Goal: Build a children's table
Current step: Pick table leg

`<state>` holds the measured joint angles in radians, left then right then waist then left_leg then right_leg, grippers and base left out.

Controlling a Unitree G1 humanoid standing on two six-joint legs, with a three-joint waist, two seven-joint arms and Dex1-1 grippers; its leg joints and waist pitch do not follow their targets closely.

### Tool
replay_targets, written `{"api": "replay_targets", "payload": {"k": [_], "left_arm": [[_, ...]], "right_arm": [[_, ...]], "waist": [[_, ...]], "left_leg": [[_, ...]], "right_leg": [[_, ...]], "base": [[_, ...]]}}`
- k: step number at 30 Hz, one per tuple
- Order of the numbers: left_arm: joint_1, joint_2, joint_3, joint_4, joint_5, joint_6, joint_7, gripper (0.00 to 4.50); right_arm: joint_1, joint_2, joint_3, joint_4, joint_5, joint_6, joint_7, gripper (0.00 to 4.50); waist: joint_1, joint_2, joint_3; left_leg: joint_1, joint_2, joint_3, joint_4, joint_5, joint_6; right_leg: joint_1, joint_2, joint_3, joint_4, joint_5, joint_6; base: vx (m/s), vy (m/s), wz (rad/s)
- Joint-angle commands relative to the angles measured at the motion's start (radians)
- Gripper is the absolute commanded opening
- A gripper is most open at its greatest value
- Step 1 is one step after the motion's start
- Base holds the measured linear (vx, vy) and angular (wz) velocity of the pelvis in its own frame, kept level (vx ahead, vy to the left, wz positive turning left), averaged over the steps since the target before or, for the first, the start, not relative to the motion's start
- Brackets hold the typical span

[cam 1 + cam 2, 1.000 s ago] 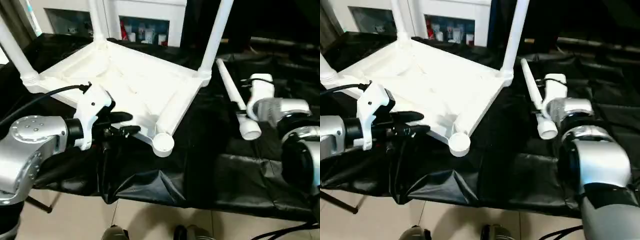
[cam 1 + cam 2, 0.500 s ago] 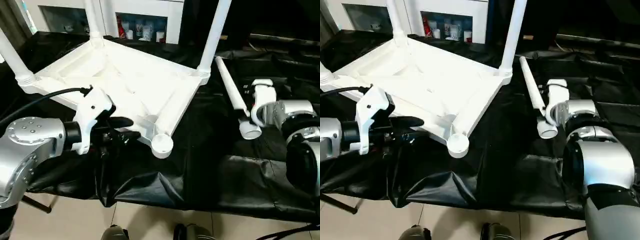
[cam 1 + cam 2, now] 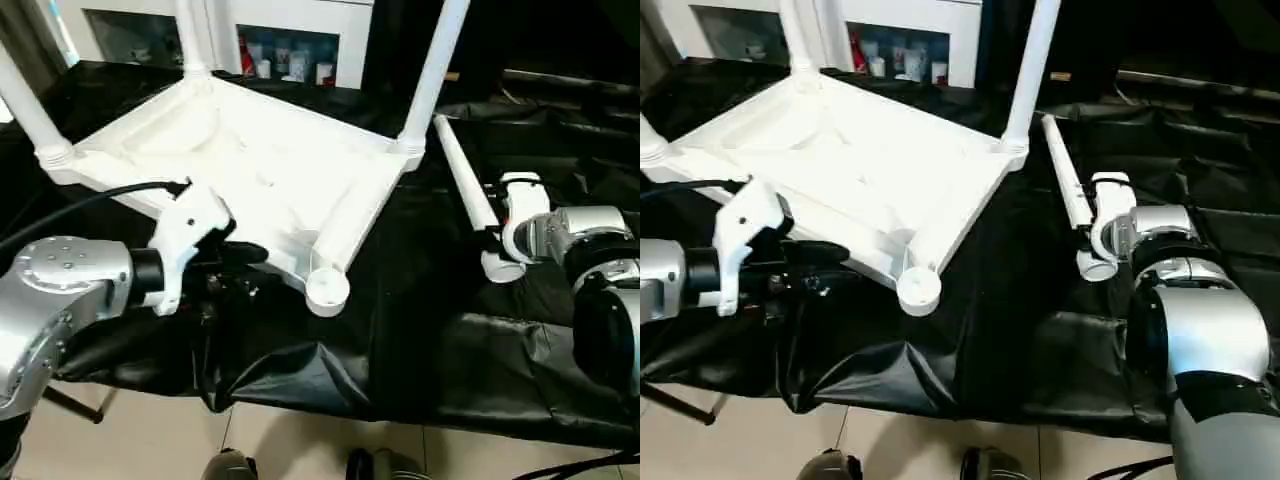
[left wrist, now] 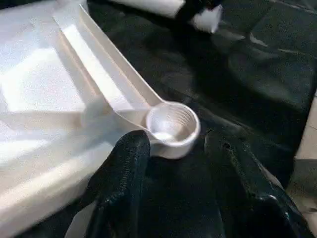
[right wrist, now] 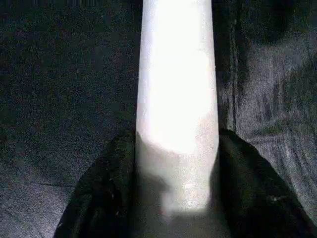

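Black cloth [image 3: 420, 330] under upturned tabletop [image 3: 260, 165], frame centre-left.
Left gripper [image 4: 173, 148] spread beside empty corner socket [image 4: 172, 126]; right gripper [image 5: 176, 163] clamped on loose leg [image 3: 465, 190].

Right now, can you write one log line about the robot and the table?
white plastic tabletop: upside down, three legs fitted | left gripper: open by empty socket | right gripper: around loose white tube leg

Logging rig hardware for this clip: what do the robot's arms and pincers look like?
Both forearms are rounded brushed-silver housings with black joint rings. The left forearm has a round bolted cap, a white angular wrist bracket and a thin black cable arcing to it. The left pincer has two glossy black fingers; the right pincer, dark ones.
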<state>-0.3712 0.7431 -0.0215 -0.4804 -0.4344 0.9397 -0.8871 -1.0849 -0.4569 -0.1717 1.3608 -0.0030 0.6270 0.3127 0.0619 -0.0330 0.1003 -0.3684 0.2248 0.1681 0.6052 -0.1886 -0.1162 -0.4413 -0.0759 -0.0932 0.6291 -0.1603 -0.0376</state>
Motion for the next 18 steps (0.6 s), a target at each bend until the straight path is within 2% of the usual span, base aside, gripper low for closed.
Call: {"api": "replay_targets", "payload": {"k": [1, 2, 3, 4, 5, 7, 9, 10, 11, 12, 13, 15, 16, 17, 18], "left_arm": [[-0.025, -0.014, -0.02, 0.024, 0.01, -0.039, 0.004, 2.43], [-0.038, -0.034, -0.02, 0.041, 0.0, -0.052, 0.002, 2.5], [-0.045, -0.046, -0.02, 0.052, -0.011, -0.055, -0.002, 2.54], [-0.045, -0.046, -0.02, 0.052, -0.011, -0.055, -0.002, 2.63], [-0.062, -0.068, -0.043, 0.073, -0.016, -0.073, -0.014, 2.77], [-0.077, -0.089, -0.062, 0.099, 0.001, -0.104, -0.005, 2.89], [-0.101, -0.147, -0.077, 0.153, 0.032, -0.17, 0.034, 3.04], [-0.124, -0.227, -0.07, 0.207, 0.05, -0.24, 0.091, 3.14], [-0.138, -0.276, -0.065, 0.24, 0.06, -0.282, 0.125, 3.23], [-0.149, -0.319, -0.062, 0.272, 0.08, -0.338, 0.163, 3.27], [-0.152, -0.328, -0.061, 0.28, 0.081, -0.345, 0.169, 3.3], [-0.189, -0.406, -0.054, 0.355, 0.099, -0.387, 0.244, 3.47], [-0.204, -0.426, -0.064, 0.382, 0.117, -0.412, 0.269, 3.47], [-0.232, -0.454, -0.089, 0.427, 0.139, -0.433, 0.293, 3.67], [-0.238, -0.458, -0.094, 0.437, 0.142, -0.437, 0.295, 3.67]], "right_arm": [[0.017, -0.017, -0.043, 0.006, 0.032, -0.012, -0.031, 2.0], [0.019, -0.019, -0.071, 0.002, 0.054, -0.039, -0.047, 1.98], [0.019, -0.019, -0.084, 0.0, 0.066, -0.054, -0.052, 1.97], [0.019, -0.019, -0.084, 0.0, 0.066, -0.054, -0.052, 1.96], [0.025, -0.015, -0.099, -0.005, 0.081, -0.075, -0.046, 1.96], [0.028, -0.012, -0.118, -0.009, 0.095, -0.091, -0.049, 1.96], [0.033, -0.007, -0.146, -0.019, 0.117, -0.136, -0.056, 1.96], [0.036, -0.003, -0.182, -0.033, 0.152, -0.193, -0.047, 1.95], [0.037, 0.0, -0.205, -0.042, 0.174, -0.226, -0.04, 1.95], [0.038, 0.003, -0.229, -0.051, 0.198, -0.252, -0.034, 1.95], [0.04, 0.005, -0.236, -0.056, 0.206, -0.263, -0.024, 1.95], [0.056, 0.019, -0.282, -0.095, 0.262, -0.336, 0.051, 1.95], [0.069, 0.026, -0.302, -0.116, 0.287, -0.354, 0.08, 1.95], [0.103, 0.043, -0.341, -0.167, 0.338, -0.364, 0.123, 1.95], [0.11, 0.047, -0.348, -0.176, 0.347, -0.367, 0.132, 1.95]], "waist": [[0.004, -0.006, -0.089], [0.006, -0.006, -0.093], [0.007, -0.001, -0.098], [0.006, -0.003, -0.098], [0.007, 0.006, -0.099], [0.007, 0.003, -0.099], [0.007, 0.006, -0.101], [0.007, 0.014, -0.102], [0.006, 0.005, -0.104], [0.009, 0.009, -0.106], [0.01, 0.009, -0.107], [0.007, 0.006, -0.11], [0.01, 0.006, -0.109], [0.013, 0.009, -0.113], [0.013, 0.006, -0.115]], "left_leg": [[-0.004, -0.011, 0.015, -0.056, -0.13, 0.0], [-0.004, -0.011, 0.016, -0.054, -0.121, -0.003], [-0.005, -0.01, 0.016, -0.052, -0.116, -0.007], [-0.007, -0.011, 0.016, -0.052, -0.114, -0.008], [-0.007, -0.012, 0.016, -0.049, -0.115, -0.008], [-0.006, -0.014, 0.018, -0.048, -0.121, -0.003], [-0.008, -0.012, 0.017, -0.047, -0.13, -0.002], [-0.008, -0.014, 0.017, -0.045, -0.133, 0.0], [-0.01, -0.016, 0.02, -0.043, -0.135, 0.009], [-0.009, -0.015, 0.018, -0.043, -0.131, 0.009], [-0.01, -0.015, 0.018, -0.043, -0.132, 0.016], [-0.015, -0.015, 0.019, -0.041, -0.123, 0.035], [-0.012, -0.015, 0.019, -0.039, -0.122, 0.04], [-0.012, -0.016, 0.017, -0.039, -0.097, 0.064], [-0.014, -0.015, 0.016, -0.039, -0.087, 0.069]], "right_leg": [[0.079, -0.044, 0.046, -0.063, -0.247, -0.174], [0.079, -0.044, 0.046, -0.061, -0.234, -0.175], [0.081, -0.046, 0.047, -0.056, -0.217, -0.181], [0.082, -0.045, 0.047, -0.056, -0.211, -0.183], [0.081, -0.045, 0.047, -0.054, -0.199, -0.19], [0.08, -0.043, 0.047, -0.058, -0.197, -0.189], [0.083, -0.045, 0.046, -0.058, -0.2, -0.192], [0.084, -0.044, 0.046, -0.059, -0.201, -0.192], [0.086, -0.043, 0.046, -0.066, -0.202, -0.184], [0.087, -0.044, 0.045, -0.062, -0.199, -0.187], [0.087, -0.045, 0.044, -0.065, -0.203, -0.185], [0.091, -0.041, 0.043, -0.064, -0.188, -0.181], [0.088, -0.041, 0.043, -0.066, -0.184, -0.178], [0.092, -0.04, 0.043, -0.063, -0.161, -0.177], [0.093, -0.041, 0.042, -0.061, -0.152, -0.179]], "base": [[0.0, 0.0, 0.0], [0.0, 0.0, 0.0], [0.0, 0.0, 0.0], [0.0, 0.0, 0.0], [0.0, 0.0, 0.0], [0.0, 0.0, 0.0], [0.0, 0.0, 0.0], [0.0, 0.0, 0.0], [0.0, 0.0, 0.0], [0.0, 0.0, 0.0], [0.0, 0.0, 0.0], [0.0, 0.0, 0.0], [0.0, 0.0, 0.0], [0.0, 0.0, 0.0], [0.0, 0.0, 0.0]]}}
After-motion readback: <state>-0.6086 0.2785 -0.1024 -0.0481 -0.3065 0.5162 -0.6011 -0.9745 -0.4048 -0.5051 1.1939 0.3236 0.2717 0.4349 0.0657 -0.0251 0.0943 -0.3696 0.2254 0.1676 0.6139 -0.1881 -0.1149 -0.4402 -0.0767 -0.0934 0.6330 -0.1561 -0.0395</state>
